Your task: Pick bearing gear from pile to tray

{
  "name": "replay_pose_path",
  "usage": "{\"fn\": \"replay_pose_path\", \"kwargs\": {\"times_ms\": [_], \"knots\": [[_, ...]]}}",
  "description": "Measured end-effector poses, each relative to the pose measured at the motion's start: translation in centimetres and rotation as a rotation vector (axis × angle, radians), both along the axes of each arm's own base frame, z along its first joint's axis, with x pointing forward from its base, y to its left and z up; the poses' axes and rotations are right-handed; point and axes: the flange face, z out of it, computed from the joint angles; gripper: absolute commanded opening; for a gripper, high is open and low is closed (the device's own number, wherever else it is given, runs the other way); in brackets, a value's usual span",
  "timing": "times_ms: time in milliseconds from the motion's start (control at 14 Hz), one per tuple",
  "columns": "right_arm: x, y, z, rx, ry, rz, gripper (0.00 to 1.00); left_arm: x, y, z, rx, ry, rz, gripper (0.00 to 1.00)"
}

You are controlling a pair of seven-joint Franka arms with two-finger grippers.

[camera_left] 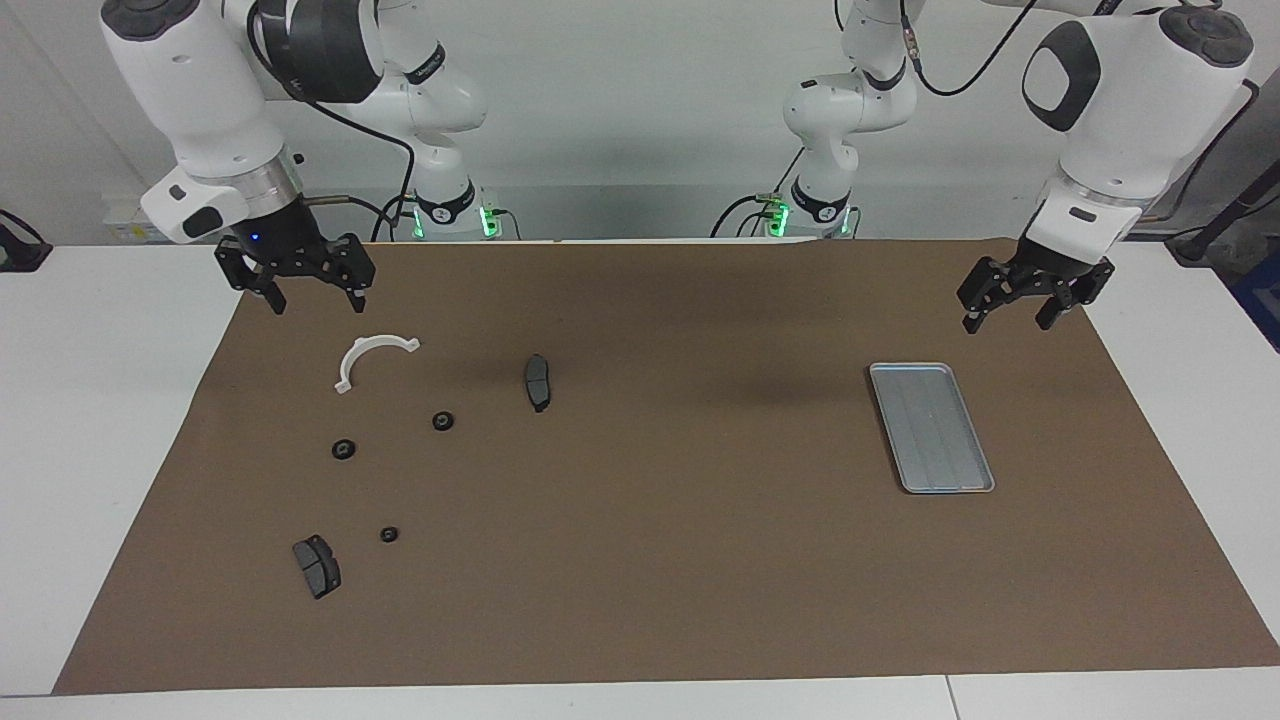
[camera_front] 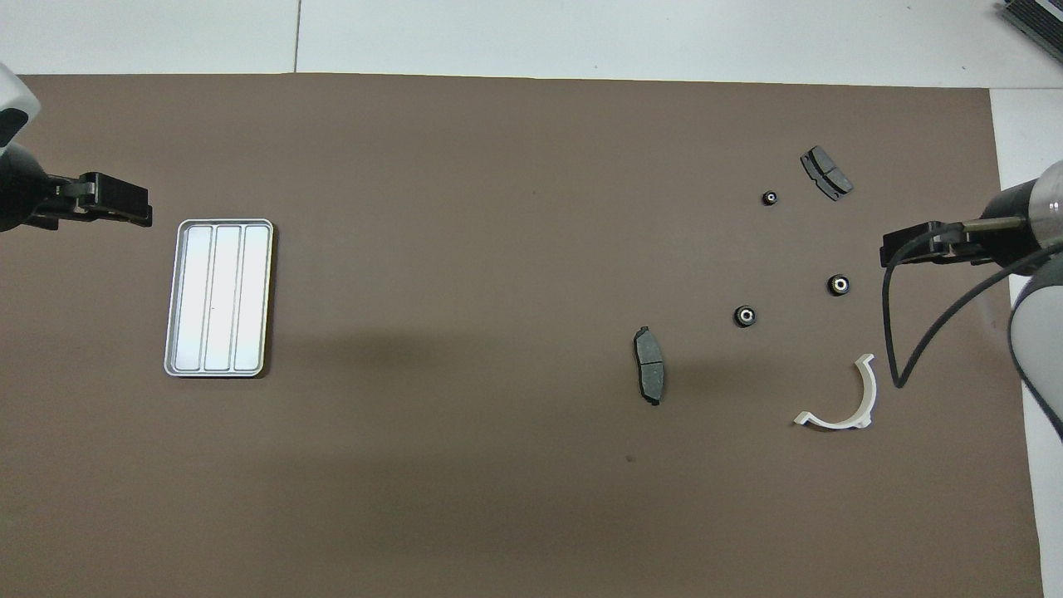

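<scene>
The tray [camera_left: 932,428] is taken as landmark, lying empty at the left arm's end of the brown mat [camera_left: 660,560]. The left gripper [camera_left: 1020,318] is held spread wide above the mat just beside the tray, holding nothing. The pile [camera_left: 390,440], gears included, is scattered well apart from the tray; over its edge the right gripper [camera_left: 312,298] is held wide, also empty.

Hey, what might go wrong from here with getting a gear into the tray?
1. The gears are tiny and flat on the mat, so the open right tool, hanging near the white arc, may slip off one.
2. The tray sits at the left arm's end, so a long carry or handover could drop it.
3. A brake pad lies close to one gear and could be nudged.
</scene>
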Motion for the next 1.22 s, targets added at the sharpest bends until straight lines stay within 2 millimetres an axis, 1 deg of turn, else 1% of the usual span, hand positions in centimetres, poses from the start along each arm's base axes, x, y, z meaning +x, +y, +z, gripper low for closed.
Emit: {"fn": "replay_pose_path", "kwargs": {"times_ms": [72,215,430,573,717,931,1075,1218], "knots": [[0.3,-0.8,-1.5,-0.001,-0.008,0.000,1.00,-0.3,-0.2,0.3,0.001,0.003,-0.004,1.00],[1.1,-2.3,-5.3,-0.002,-0.020,0.003,1.00,-0.6,-0.7,0.7,0.002,0.004,-0.012,1.00],[2.1,-3.8,-11.4,-0.001,-0.006,-0.007,1.00,-0.8,-1.2,1.0,0.002,-0.001,-0.020,1.00],[2.9,-4.7,-14.7,0.000,-0.004,-0.011,1.00,-0.8,-1.2,1.0,0.002,-0.001,-0.020,1.00],[3.5,-5.5,-17.4,0.000,-0.008,-0.005,1.00,-0.8,-1.1,1.0,0.002,-0.001,-0.019,1.00],[3.8,-6.6,-21.3,-0.003,-0.027,0.009,1.00,-0.8,-0.5,1.0,0.002,-0.001,-0.008,1.00],[3.8,-6.9,-23.8,-0.003,-0.037,0.007,1.00,-0.8,-0.2,1.0,0.002,-0.001,-0.003,1.00],[3.7,-6.9,-25.8,-0.001,-0.026,0.007,0.95,-0.8,-0.2,1.0,0.003,0.000,-0.002,1.00]]}}
